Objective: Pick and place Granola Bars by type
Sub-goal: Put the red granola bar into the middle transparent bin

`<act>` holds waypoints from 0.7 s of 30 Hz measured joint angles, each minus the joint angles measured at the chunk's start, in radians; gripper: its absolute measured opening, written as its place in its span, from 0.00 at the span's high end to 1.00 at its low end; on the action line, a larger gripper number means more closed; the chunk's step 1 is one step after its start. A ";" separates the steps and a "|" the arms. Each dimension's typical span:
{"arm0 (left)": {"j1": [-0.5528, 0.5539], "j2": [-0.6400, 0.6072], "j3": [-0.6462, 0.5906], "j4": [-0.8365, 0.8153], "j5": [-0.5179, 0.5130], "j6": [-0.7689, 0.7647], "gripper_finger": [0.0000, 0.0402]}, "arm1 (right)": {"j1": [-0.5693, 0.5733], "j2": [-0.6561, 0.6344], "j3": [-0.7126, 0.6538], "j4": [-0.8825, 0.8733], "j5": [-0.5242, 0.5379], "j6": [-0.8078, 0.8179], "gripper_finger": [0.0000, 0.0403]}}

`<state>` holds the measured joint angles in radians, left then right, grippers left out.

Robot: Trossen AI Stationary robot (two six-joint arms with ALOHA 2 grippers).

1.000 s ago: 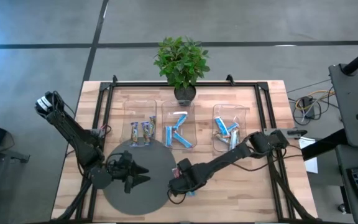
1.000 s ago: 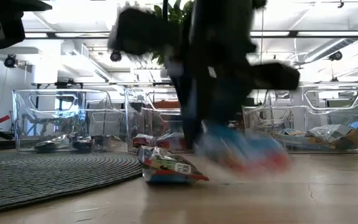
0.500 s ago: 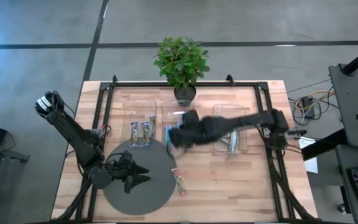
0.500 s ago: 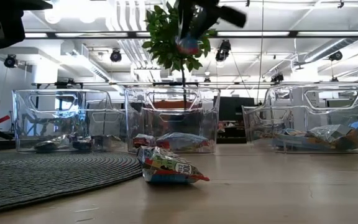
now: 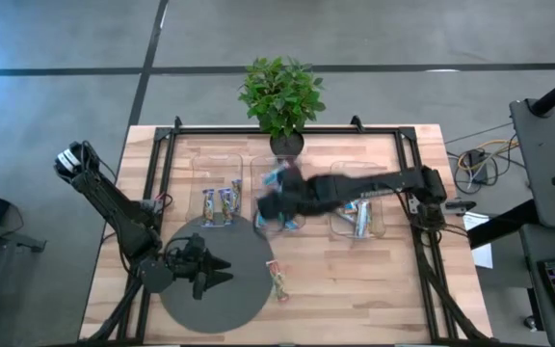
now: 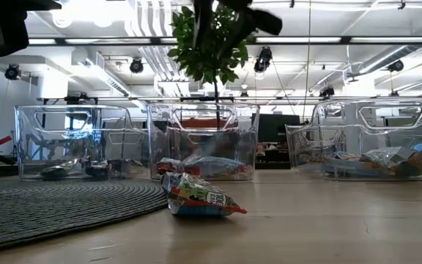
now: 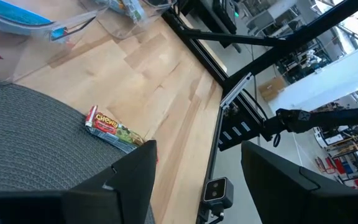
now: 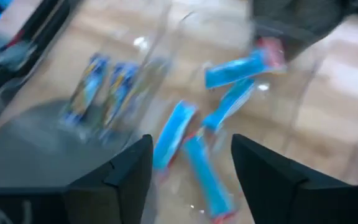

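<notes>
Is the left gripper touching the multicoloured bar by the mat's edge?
Apart. The high view shows the left gripper open over the round mat, with bare mat between it and the multicoloured bar.

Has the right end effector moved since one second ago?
Yes. The right end effector went from the table's front edge, beside the round mat, back to above the middle tray.

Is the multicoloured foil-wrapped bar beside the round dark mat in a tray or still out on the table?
Out. The multicoloured foil-wrapped bar lies flat on the bare wooden table at the round dark mat, well short of the clear plastic trays.
</notes>
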<state>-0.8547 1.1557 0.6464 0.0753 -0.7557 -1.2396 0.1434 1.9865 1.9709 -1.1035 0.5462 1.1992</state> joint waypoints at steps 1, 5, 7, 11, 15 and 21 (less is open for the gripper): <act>0.000 0.000 0.000 0.000 0.000 0.001 0.46 | 0.026 0.000 0.000 0.007 0.000 0.004 0.46; 0.000 0.000 0.000 0.000 -0.001 0.017 0.46 | 0.140 0.025 -0.001 0.040 -0.017 0.058 0.44; 0.000 0.000 0.000 -0.001 -0.001 0.030 0.46 | 0.191 0.058 -0.002 0.082 -0.077 0.082 0.44; 0.000 0.000 0.000 -0.008 -0.001 0.035 0.46 | 0.267 0.160 -0.003 0.178 -0.214 0.173 0.44; 0.000 0.000 0.000 -0.008 -0.001 0.035 0.46 | 0.298 0.285 0.028 0.216 -0.267 0.235 0.43; 0.000 0.000 0.000 -0.008 0.000 0.014 0.46 | 0.302 0.411 0.124 0.103 -0.271 0.275 0.43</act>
<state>-0.8547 1.1557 0.6464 0.0674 -0.7561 -1.2255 0.4454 2.3973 2.0947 -1.0001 0.2748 1.4746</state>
